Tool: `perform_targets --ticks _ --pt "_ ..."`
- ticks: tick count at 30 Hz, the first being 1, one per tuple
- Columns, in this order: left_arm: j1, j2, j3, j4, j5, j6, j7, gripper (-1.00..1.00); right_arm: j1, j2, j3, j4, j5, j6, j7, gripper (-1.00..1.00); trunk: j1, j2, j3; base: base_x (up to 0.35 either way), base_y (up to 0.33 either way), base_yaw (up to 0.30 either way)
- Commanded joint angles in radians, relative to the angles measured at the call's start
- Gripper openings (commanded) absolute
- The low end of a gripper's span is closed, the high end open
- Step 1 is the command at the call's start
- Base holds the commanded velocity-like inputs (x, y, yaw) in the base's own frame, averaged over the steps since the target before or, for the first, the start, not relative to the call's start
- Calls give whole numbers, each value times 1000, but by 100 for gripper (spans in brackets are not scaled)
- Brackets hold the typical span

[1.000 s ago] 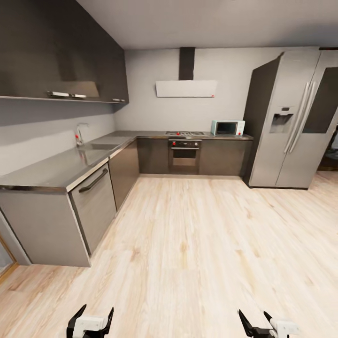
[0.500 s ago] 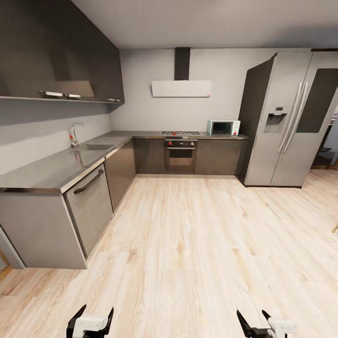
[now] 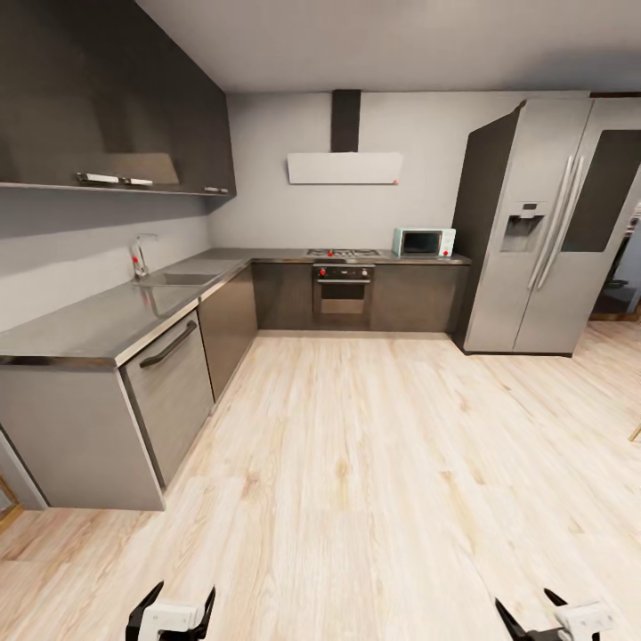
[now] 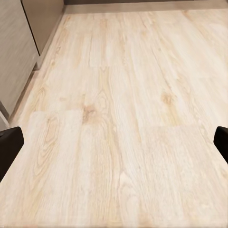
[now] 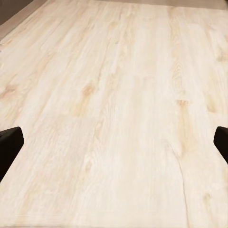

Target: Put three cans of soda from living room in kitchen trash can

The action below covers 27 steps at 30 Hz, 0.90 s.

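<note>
I am in the kitchen, facing grey cabinets and a steel countertop point(image 3: 89, 325) with a sink point(image 3: 175, 279) and a chrome faucet point(image 3: 140, 256). The soda cans and the trash can are out of view. My left gripper point(image 3: 183, 596) hangs low at the near left, open and empty. Over on the near right, my right gripper point(image 3: 525, 607) is open and empty as well. In the left wrist view the left gripper point(image 4: 114, 145) has only bare wood floor between its dark fingertips point(image 4: 10, 148). The right gripper point(image 5: 114, 145) likewise looks onto bare floor.
The counter runs along the left wall, with a dishwasher front point(image 3: 171, 392) at its near end. An oven point(image 3: 343, 292) and a microwave point(image 3: 424, 241) stand at the back wall. A tall steel fridge point(image 3: 543, 240) is at the right. Light wood floor point(image 3: 374, 463) spreads ahead.
The view turned slightly right a second ago, then held still. My right gripper has moved right and lower in the head view. The left gripper has stayed put.
</note>
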Motion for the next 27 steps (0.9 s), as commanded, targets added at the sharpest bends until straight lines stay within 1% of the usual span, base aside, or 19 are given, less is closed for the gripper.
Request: perform_targets --ticks 1,5,7,8,9,10,11,12,14,16,19,27 --pt "0 0 0 7 0 0 0 100 0 -2 -2 0 1 0 6 100 0 0 0 0 0 0" --pt "0 0 0 14 3 0 0 100 0 -4 -5 1 1 3 9 100 0 0 0 0 0 0" --pt "0 0 0 16 4 0 1 100 0 -4 -12 1 0 6 9 100 0 0 0 0 0 -2" --pt "0 0 -1 17 6 0 1 100 -1 -1 -41 1 -16 11 8 100 0 0 0 0 0 -75" --pt "0 0 -1 17 7 0 1 100 -1 1 -51 1 -40 14 7 100 0 0 0 0 0 -102" --pt "0 0 -1 17 7 0 1 100 -2 2 -54 1 -55 15 6 100 0 0 0 0 0 -115" --pt "0 0 -2 17 7 0 1 100 -3 3 -60 1 -89 16 4 100 0 0 0 0 0 -146" --pt "0 0 -2 17 7 0 1 100 -3 3 -62 2 -106 17 3 100 0 0 0 0 0 -161" --pt "0 0 -2 18 7 0 1 100 -3 3 -65 2 -134 17 -1 100 0 0 0 0 0 -180" --pt "0 0 -2 18 7 0 1 100 -3 4 -66 2 -154 18 -5 100 0 0 0 0 0 -198" --pt "0 0 -2 19 7 0 1 100 -4 4 -69 3 -175 18 -10 100 0 0 0 0 0 -221" --pt "0 0 -2 19 6 0 1 100 -4 4 -71 3 -187 19 -13 100 0 0 0 0 0 -244"
